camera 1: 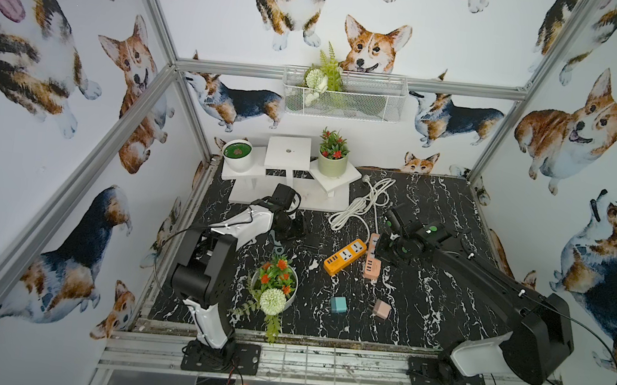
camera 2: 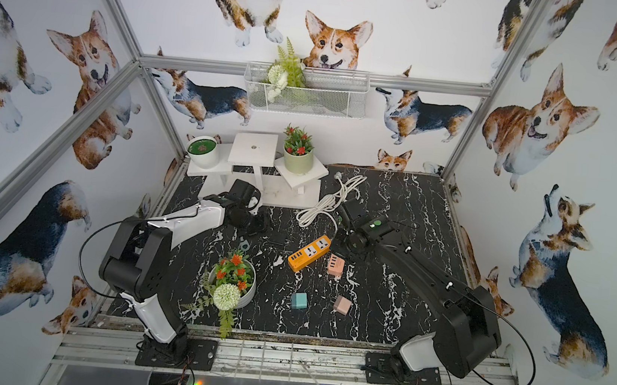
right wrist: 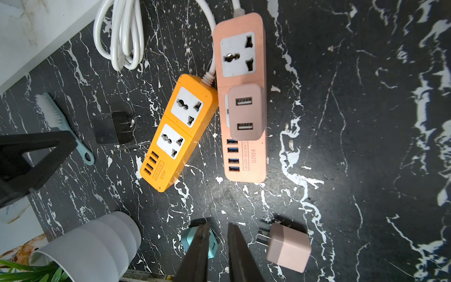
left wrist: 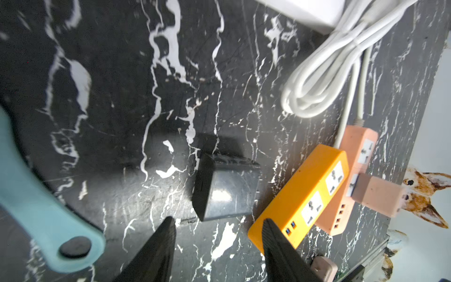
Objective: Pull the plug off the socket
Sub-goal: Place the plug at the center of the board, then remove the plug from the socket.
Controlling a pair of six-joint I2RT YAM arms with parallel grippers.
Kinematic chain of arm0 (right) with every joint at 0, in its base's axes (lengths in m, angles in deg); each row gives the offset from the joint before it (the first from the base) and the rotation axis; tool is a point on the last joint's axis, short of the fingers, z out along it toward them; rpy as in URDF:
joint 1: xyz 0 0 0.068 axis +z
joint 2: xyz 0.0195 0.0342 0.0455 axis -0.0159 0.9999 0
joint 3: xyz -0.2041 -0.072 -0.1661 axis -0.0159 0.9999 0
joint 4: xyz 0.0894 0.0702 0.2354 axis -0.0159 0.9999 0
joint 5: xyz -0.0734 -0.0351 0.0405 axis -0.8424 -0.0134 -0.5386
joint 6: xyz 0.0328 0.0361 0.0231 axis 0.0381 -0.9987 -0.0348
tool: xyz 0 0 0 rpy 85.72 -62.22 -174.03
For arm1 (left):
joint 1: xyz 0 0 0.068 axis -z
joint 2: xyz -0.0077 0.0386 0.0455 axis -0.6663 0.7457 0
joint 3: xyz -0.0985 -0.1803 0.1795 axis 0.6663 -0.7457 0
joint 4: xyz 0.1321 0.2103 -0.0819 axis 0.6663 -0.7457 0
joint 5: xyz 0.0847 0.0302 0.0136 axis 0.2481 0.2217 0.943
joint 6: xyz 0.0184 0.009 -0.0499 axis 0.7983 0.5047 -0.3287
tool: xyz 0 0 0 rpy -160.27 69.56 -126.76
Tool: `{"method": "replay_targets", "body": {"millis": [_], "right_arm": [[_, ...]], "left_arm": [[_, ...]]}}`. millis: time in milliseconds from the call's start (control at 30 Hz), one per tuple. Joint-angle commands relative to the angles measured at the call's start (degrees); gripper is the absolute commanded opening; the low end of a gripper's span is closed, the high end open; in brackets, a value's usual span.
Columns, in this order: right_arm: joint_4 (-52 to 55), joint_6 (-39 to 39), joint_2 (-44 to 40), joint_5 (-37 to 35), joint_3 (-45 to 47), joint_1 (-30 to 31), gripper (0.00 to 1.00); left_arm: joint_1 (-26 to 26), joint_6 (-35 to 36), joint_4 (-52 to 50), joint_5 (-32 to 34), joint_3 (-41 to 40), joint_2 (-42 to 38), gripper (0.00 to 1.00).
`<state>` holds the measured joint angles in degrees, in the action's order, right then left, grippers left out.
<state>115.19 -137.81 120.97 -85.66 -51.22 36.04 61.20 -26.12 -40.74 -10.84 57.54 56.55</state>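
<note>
A pink plug [right wrist: 246, 112] sits in the pink socket strip [right wrist: 240, 158], in the socket nearer the USB ports. Beside it lies the orange socket strip [right wrist: 175, 136] with both its sockets empty. A black plug [left wrist: 227, 190] lies loose on the table, just ahead of my left gripper [left wrist: 218, 223]. That gripper is open and empty. My right gripper [right wrist: 219, 228] hovers near the pink strip's USB end. Its jaws stand a narrow gap apart with nothing between them. In both top views the arm hides part of the pink strip [camera 1: 372, 262].
A teal plug [camera 1: 338, 304] and a loose pink plug [camera 1: 381, 309] lie near the front. A flower pot [camera 1: 274, 283] stands front left, and a teal brush [right wrist: 58, 119] lies by the black plug. The white cables [camera 1: 360, 203] coil behind the strips, next to a white stand [camera 1: 289, 176].
</note>
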Motion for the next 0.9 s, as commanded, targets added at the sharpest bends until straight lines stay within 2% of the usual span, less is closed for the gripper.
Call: {"method": "replay_targets", "body": {"millis": [0, 133, 167, 333, 400, 433, 567, 867], "right_arm": [[5.5, 1.63, -0.1, -2.84, -2.3, -1.3, 0.23], [11.05, 2.43, 1.59, -3.57, -5.29, -4.12, 0.31], [12.0, 2.71, 1.93, -3.98, -5.91, -4.78, 0.32], [14.13, 3.19, 3.68, -3.65, -7.96, -8.12, 0.34], [15.62, 3.82, 5.27, -3.95, -9.52, -9.0, 0.35], [16.65, 4.14, 6.55, -3.78, -10.7, -9.54, 0.35], [17.54, 5.01, 9.56, -3.14, -12.87, -10.22, 0.35], [16.22, 4.81, 15.06, 0.79, -15.55, -11.59, 0.36]], "left_arm": [[2.06, 1.42, -6.32, 4.95, 5.43, -2.64, 0.58], [10.39, -0.78, -7.94, 5.59, 10.9, -3.58, 0.59], [13.8, -2.46, -6.9, 5.54, 11.31, -3.57, 0.59], [27.56, -11.88, 1.63, 8.51, 8.4, -2.67, 0.6], [31.46, -13.71, 1.12, 10.82, 9.66, -0.11, 0.57], [33.01, -15.0, 0.56, 12.72, 10.69, 1.89, 0.51], [36.23, -16.12, -2.03, 16.48, 14.38, 7.84, 0.47], [36.88, -17.52, -3.22, 18.72, 18.55, 15.32, 0.4]]}}
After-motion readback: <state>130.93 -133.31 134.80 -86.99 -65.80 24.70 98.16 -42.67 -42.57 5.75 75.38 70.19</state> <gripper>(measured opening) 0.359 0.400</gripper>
